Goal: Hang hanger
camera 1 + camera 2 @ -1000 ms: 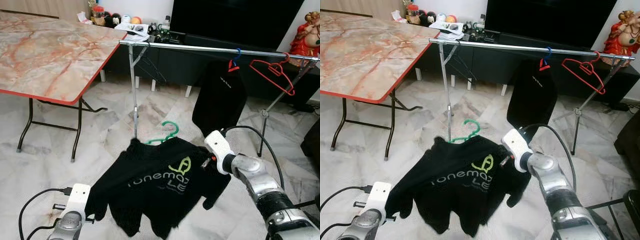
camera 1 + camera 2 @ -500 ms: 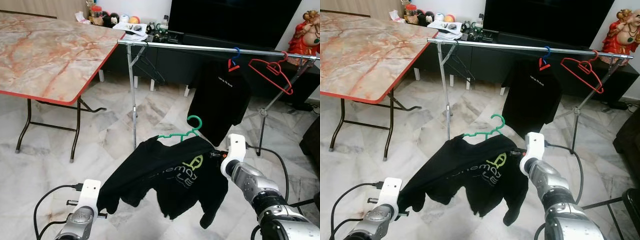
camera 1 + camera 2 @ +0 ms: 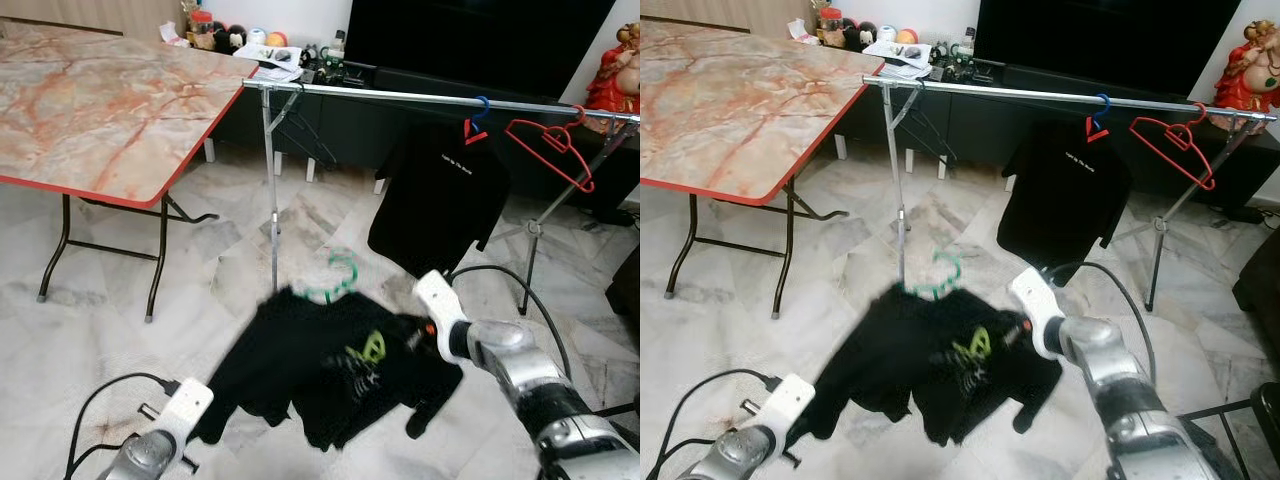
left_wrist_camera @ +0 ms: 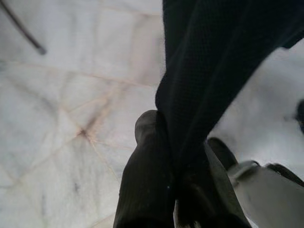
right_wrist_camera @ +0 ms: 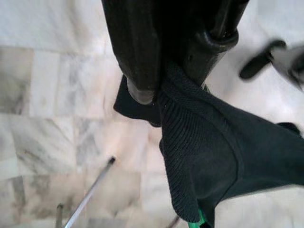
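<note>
**Lift the hook clear to the rail**

Right pincer is clamped on the black knit edge of the black T-shirt, close to where the green hanger sits inside the collar; a sliver of green shows below the cloth in the right wrist view. Left pincer is also closed on a fold of the same shirt, low and near on the left side. Between them the garment hangs spread above the marble floor, blurred, with the hanger's hook poking up at its far edge.

To do this well, I judge the right arm should rise until the hook stands higher than the metal rail, then travel far-side and settle the hook on the bare stretch of bar between the left upright and the hung black shirt (the red hanger sits further right). Left pincer ought to follow loosely, so the cloth never drags the hook sideways.
</note>
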Robot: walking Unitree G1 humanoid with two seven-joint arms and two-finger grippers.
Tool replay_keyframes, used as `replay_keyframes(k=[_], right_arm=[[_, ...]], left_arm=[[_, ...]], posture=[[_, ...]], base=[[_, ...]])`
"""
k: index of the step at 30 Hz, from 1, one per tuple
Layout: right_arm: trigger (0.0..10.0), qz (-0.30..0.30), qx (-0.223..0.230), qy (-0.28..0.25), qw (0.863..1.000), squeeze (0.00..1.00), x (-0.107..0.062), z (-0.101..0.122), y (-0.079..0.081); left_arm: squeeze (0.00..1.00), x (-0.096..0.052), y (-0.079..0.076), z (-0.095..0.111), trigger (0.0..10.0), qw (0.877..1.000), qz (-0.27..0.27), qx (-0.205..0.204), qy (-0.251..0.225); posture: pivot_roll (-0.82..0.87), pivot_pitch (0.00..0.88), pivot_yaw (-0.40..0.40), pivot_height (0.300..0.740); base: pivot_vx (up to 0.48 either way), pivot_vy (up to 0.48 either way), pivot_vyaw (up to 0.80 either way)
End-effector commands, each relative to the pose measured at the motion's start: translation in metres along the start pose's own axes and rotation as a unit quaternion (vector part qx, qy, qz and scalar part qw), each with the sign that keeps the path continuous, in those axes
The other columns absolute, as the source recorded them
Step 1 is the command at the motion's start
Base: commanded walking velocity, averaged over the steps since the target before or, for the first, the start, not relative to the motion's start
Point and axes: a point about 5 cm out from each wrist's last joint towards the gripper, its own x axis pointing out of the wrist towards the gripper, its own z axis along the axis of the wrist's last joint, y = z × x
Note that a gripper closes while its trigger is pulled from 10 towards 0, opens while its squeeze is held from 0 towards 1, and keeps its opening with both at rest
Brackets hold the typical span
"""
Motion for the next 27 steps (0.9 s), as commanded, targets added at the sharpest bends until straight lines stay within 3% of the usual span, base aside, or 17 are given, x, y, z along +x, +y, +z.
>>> replay_keyframes(k=[1, 4, 9, 11, 16, 18, 23, 25, 27], right_arm=[[10.0, -0.04, -0.053, 0.019, 0.998, 0.0, -0.009, 0.002, -0.013], [10.0, -0.039, -0.078, 0.03, 0.996, 0.0, -0.007, 0.001, -0.011], [10.0, -0.004, -0.098, -0.001, 0.995, 0.0, 0.0, 0.007, 0.002], [10.0, 0.031, -0.118, -0.023, 0.992, 0.0, 0.003, 0.01, 0.011], [10.0, 0.091, -0.145, -0.032, 0.985, 0.0, 0.002, 0.009, 0.021], [10.0, 0.135, -0.209, 0.024, 0.968, 0.0, 0.0, -0.008, 0.026], [10.0, 0.128, -0.251, 0.065, 0.957, 0.0, 0.0, -0.017, 0.025], [10.0, 0.127, -0.263, 0.074, 0.953, 0.0, 0.001, -0.019, 0.027], [10.0, 0.129, -0.26, 0.062, 0.955, 0.0, 0.004, -0.017, 0.03]], left_arm=[[1.0, -0.001, 0.0, -0.002, 10.0, 1.0, -0.01, 0.019, -0.007], [1.0, -0.002, 0.002, 0.001, 10.0, 0.999, -0.006, 0.027, -0.02], [1.0, -0.002, 0.002, 0.011, 10.0, 0.996, -0.03, 0.06, -0.054], [1.0, -0.003, 0.003, 0.016, 10.0, 0.994, -0.04, 0.077, -0.07], [1.0, -0.003, 0.008, 0.029, 10.0, 0.991, -0.026, 0.075, -0.104], [1.0, -0.005, 0.015, 0.052, 10.0, 0.982, -0.009, 0.078, -0.169], [1.0, -0.008, 0.017, 0.064, 10.0, 0.974, -0.02, 0.097, -0.202], [1.0, -0.009, 0.015, 0.067, 10.0, 0.971, -0.037, 0.108, -0.211], [1.0, -0.012, 0.005, 0.068, 10.0, 0.961, -0.1, 0.126, -0.224]], posture=[[0.05, 0.096, -0.136, 0.74], [0.05, 0.097, -0.136, 0.74], [0.06, 0.099, -0.138, 0.74], [0.06, 0.099, -0.138, 0.74], [0.06, 0.098, -0.141, 0.74], [0.06, 0.098, -0.142, 0.74], [0.06, 0.098, -0.143, 0.74], [0.06, 0.099, -0.142, 0.74], [0.07, 0.099, -0.14, 0.74]], base=[[0.0, 0.0, 0.0], [0.0, 0.0, 0.0], [0.0, 0.0, 0.0], [0.0, 0.0, 0.0], [0.0, 0.0, 0.0], [0.0, 0.0, 0.0], [0.0, 0.0, 0.0], [0.0, 0.0, 0.0], [0.0, 0.0, 0.0]])
